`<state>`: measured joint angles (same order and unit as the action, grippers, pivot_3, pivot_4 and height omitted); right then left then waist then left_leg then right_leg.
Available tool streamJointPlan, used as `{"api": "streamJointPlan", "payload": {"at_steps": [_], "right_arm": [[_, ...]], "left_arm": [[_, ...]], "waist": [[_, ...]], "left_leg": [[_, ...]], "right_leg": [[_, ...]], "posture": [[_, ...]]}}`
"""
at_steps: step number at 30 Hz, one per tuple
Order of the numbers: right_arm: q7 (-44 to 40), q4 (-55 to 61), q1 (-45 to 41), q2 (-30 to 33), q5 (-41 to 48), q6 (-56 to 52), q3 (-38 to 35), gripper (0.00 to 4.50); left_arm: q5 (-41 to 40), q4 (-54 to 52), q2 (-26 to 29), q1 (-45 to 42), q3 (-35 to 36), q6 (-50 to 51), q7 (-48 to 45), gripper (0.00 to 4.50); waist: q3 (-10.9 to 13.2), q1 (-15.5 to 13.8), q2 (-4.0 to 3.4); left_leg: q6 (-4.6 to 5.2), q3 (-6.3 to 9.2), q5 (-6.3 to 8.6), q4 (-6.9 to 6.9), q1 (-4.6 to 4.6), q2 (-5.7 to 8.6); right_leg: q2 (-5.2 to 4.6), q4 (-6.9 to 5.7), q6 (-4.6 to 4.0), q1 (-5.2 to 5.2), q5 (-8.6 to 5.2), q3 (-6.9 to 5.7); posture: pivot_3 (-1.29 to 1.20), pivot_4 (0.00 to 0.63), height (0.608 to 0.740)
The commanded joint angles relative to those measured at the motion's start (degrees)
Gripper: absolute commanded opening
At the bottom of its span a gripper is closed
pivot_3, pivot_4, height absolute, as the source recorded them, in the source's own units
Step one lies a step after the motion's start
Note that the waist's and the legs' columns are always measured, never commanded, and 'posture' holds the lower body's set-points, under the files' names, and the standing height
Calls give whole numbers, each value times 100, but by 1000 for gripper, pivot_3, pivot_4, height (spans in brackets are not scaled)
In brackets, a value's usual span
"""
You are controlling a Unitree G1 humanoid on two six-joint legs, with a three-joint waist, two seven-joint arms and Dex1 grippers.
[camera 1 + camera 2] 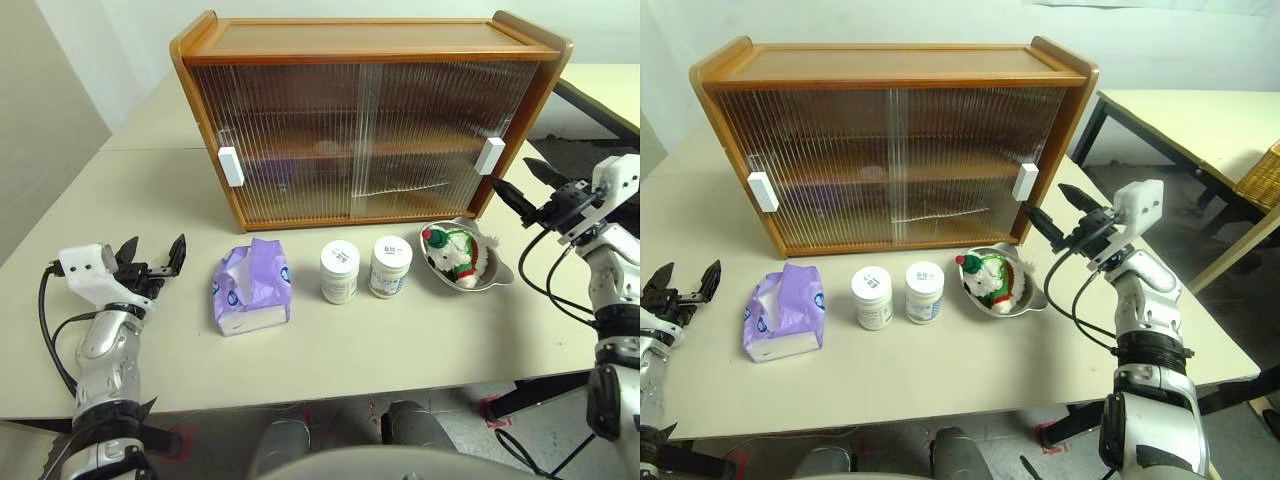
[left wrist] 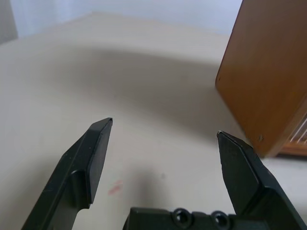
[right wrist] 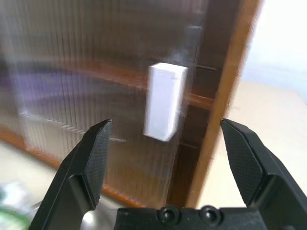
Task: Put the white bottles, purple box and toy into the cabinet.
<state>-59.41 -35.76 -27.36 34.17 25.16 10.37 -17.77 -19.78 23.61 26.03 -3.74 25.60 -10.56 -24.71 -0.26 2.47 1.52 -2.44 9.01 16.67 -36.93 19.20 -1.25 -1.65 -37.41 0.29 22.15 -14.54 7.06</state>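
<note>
On the worktop (image 1: 400,350) before the closed cabinet (image 1: 365,120) lie the purple box (image 1: 250,287), two white bottles (image 1: 364,268) and the toy (image 1: 452,252) in a bowl (image 1: 497,276). Your right tool (image 1: 522,184) is spread beside the right door's handle (image 1: 490,155); catch it squarely and slide. The left tool (image 1: 152,256) is spread too.

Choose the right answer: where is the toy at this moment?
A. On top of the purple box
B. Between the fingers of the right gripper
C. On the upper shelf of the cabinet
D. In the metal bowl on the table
D. The toy lies in the metal bowl on the table, in front of the closed cabinet; the right gripper is open and empty.
</note>
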Motion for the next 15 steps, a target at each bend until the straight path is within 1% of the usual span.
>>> {"api": "streamJointPlan", "payload": {"at_steps": [1, 7, 10, 15], "right_arm": [[-399, 746, 248, 129, 270, -467, 75, 4481], [-1274, 1881, 696, 433, 663, -1358, 303, 4481], [-1588, 2331, 824, 535, 708, -1519, 465, 4481], [-1795, 2978, 995, 558, 693, -1692, 724, 4481]], "left_arm": [[38, 75, 77, -71, -75, 95, -93, 4500], [4, 128, 193, -181, -39, 161, -197, 4500], [-50, 88, 256, -222, -38, 221, -277, 4500], [-218, -203, 358, -165, -3, 456, -494, 4500]], "waist": [[0, 14, 0], [0, 55, 1], [-1, 66, 1], [-1, 78, 3]], "left_leg": [[2, -2, 1, 0, 1, 0], [3, -9, 3, -3, 3, 0], [3, -10, 3, -6, 3, 0], [4, -10, 3, -11, 3, 0]], "right_leg": [[0, 0, 0, 0, 0, 0], [1, 1, 2, 0, -1, 1], [2, 1, 4, 0, -3, 0], [6, 1, 14, 0, -8, 1]], "posture": [[-127, 0, 740], [-131, 0, 740], [-126, 0, 740], [-106, 0, 740]]}}
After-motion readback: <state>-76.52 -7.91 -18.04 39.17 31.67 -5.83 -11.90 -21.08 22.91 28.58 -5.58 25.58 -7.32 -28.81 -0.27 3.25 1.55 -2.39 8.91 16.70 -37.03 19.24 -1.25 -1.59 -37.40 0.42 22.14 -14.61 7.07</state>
